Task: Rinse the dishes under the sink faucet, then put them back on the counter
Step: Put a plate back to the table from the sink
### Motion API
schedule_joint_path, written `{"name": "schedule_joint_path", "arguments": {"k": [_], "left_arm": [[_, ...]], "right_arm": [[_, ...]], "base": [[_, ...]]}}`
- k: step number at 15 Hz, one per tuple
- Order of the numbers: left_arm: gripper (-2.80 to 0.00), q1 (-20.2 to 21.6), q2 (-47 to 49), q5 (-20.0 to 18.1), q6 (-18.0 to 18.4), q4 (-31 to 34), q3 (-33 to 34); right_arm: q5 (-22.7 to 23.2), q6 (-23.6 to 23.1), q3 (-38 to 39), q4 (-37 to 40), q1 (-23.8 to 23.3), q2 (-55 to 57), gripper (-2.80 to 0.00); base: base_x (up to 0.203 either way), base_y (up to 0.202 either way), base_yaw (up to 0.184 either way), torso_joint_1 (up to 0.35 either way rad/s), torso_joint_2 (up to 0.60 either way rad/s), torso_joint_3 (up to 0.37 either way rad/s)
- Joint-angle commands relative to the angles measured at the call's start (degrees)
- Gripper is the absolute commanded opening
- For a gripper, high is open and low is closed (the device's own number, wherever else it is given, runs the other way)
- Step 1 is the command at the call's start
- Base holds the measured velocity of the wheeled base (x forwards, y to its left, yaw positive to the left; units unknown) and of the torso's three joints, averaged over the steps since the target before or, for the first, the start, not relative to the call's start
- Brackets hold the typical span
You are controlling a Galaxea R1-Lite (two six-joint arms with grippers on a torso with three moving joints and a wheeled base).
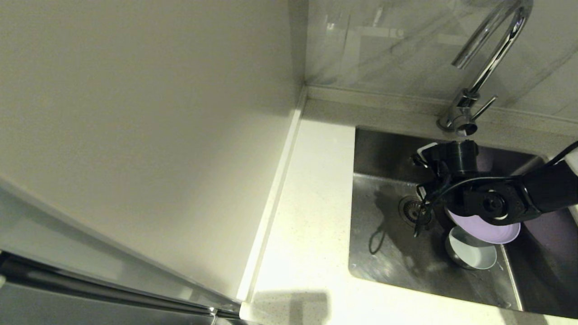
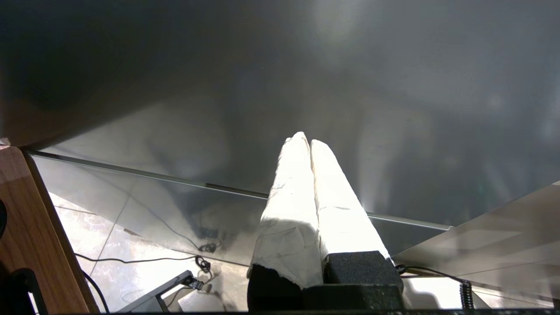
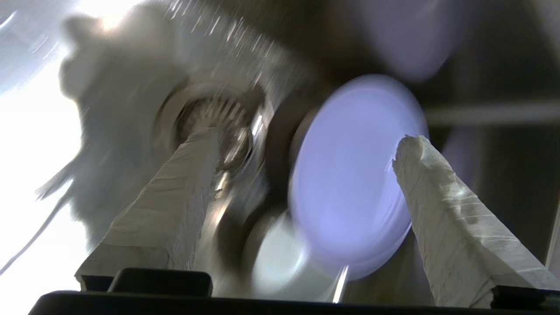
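Note:
The lilac plate (image 1: 494,231) lies in the steel sink (image 1: 388,257), its edge overlapping the pale blue-white bowl (image 1: 473,253) beside it. My right arm (image 1: 537,192) reaches in from the right, above both dishes and next to the drain strainer (image 1: 411,208). In the right wrist view my right gripper (image 3: 308,135) is open above the plate (image 3: 350,175), holding nothing, with the bowl (image 3: 280,253) and the strainer (image 3: 214,127) below it. The chrome faucet (image 1: 485,67) stands behind the sink. The pink cup is out of view. My left gripper (image 2: 306,141) is shut and empty, parked away from the sink.
The white counter (image 1: 311,203) runs left of the sink, bounded by a cream wall panel (image 1: 135,113). The faucet lever (image 1: 485,108) sticks out at its base. In the left wrist view a grey cabinet panel (image 2: 393,87) is close, with cables on the floor (image 2: 131,258).

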Motion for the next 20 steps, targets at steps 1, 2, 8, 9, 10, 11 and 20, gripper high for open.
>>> {"name": "schedule_joint_path", "arguments": {"k": [1,2,8,9,10,11,20], "left_arm": [[-2.80,0.01,0.00,0.00,-0.04,-0.02,0.18],[-2.80,0.01,0.00,0.00,-0.04,-0.02,0.18],[-2.80,0.01,0.00,0.00,-0.04,-0.02,0.18],[-2.80,0.01,0.00,0.00,-0.04,-0.02,0.18],[-2.80,0.01,0.00,0.00,-0.04,-0.02,0.18],[-2.80,0.01,0.00,0.00,-0.04,-0.02,0.18],[-2.80,0.01,0.00,0.00,-0.04,-0.02,0.18]], "right_arm": [[-0.21,-6.42,-0.50,-9.70,-2.09,6.11,0.00],[-0.20,-9.16,-0.78,-12.83,-3.12,7.34,0.00],[-0.22,-16.62,-0.22,-17.49,-6.08,8.03,0.00],[-0.22,-18.00,0.53,-17.49,-6.58,7.66,0.00],[-0.22,-19.85,1.58,-17.49,-7.32,7.33,0.00],[-0.22,-21.70,2.51,-17.56,-8.15,6.89,0.00],[-0.13,-29.73,3.88,-17.48,-10.66,8.85,0.00]], "base": [[0.000,0.000,0.000,0.000,0.00,0.000],[0.000,0.000,0.000,0.000,0.00,0.000],[0.000,0.000,0.000,0.000,0.00,0.000],[0.000,0.000,0.000,0.000,0.00,0.000],[0.000,0.000,0.000,0.000,0.00,0.000],[0.000,0.000,0.000,0.000,0.00,0.000],[0.000,0.000,0.000,0.000,0.00,0.000]]}}
